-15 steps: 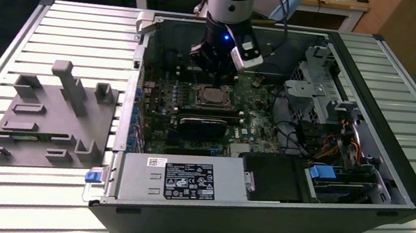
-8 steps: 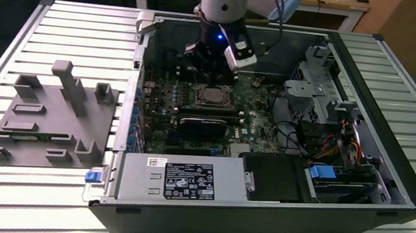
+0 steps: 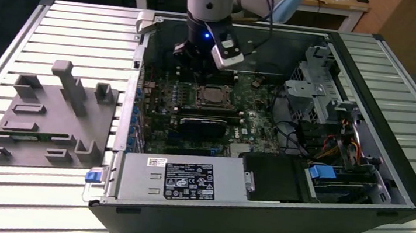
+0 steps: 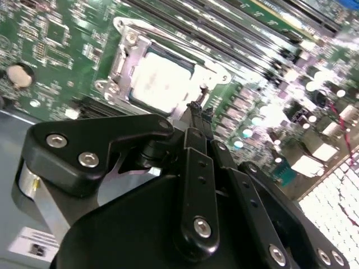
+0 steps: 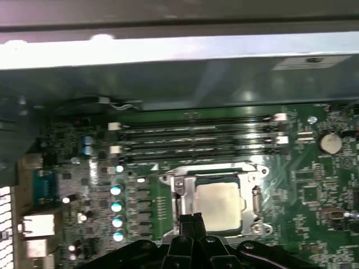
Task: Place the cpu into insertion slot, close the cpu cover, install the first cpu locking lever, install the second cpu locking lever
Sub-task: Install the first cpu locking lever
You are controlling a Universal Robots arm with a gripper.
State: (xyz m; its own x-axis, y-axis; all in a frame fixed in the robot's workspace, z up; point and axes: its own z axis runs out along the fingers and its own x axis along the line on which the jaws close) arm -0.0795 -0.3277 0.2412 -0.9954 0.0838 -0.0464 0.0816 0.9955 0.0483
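Now we see, in the first wrist view, the pincer (image 5: 190, 219) pinched shut on nothing, tips just beside the edge of the cpu cover (image 5: 180, 196), w/ the cpu (image 5: 220, 204) lying flat under that frame on the mobo (image 5: 314, 190), straight ahead.

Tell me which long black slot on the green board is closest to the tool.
The slot right beside the cpu cover; the other slots lie farther from the tool, toward the case wall.
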